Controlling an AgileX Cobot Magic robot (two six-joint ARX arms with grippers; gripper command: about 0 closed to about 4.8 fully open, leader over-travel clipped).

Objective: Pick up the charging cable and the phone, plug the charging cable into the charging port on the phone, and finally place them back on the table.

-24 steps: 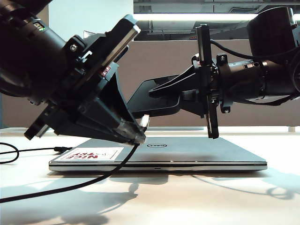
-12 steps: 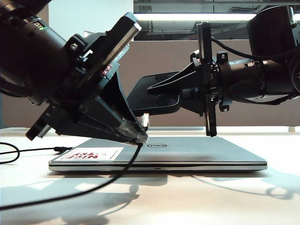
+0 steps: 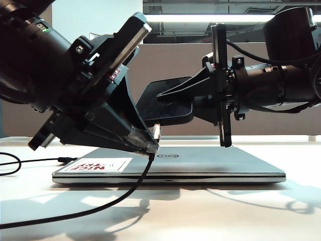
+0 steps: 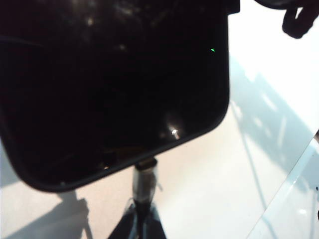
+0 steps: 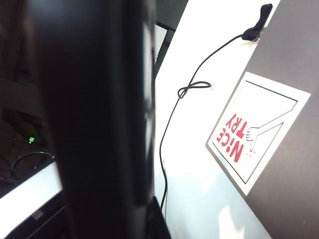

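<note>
Phone (image 3: 168,103): a flat black slab held in the air at the middle of the exterior frame, above the laptop, tilted with its near edge lower. In the left wrist view it fills the upper left of the frame (image 4: 114,84), its rounded lower edge facing the plug.

Charging cable (image 3: 120,193): the silver plug (image 4: 145,177) stands just under the phone's lower edge, touching or nearly touching it; whether it is seated in the port cannot be told. The black cord runs from the plug down past the laptop's front edge and out to the lower left of the exterior frame.

Left hand (image 3: 150,144): comes in from the upper left of the exterior frame, sloping down toward the middle, fingers closed narrow on the charging cable just behind the plug.

Right hand (image 3: 168,95): reaches in level from the right of the exterior frame, fingers pointing left and closed on the phone's right end. In the right wrist view the phone is a dark blurred band (image 5: 99,114) close to the lens.

Laptop (image 3: 200,163): silver, lid shut, lying flat under both hands, with a white sticker (image 3: 98,164) in red letters on its left corner.

Desk (image 3: 200,211): white, carrying the laptop and the slack cord.
</note>
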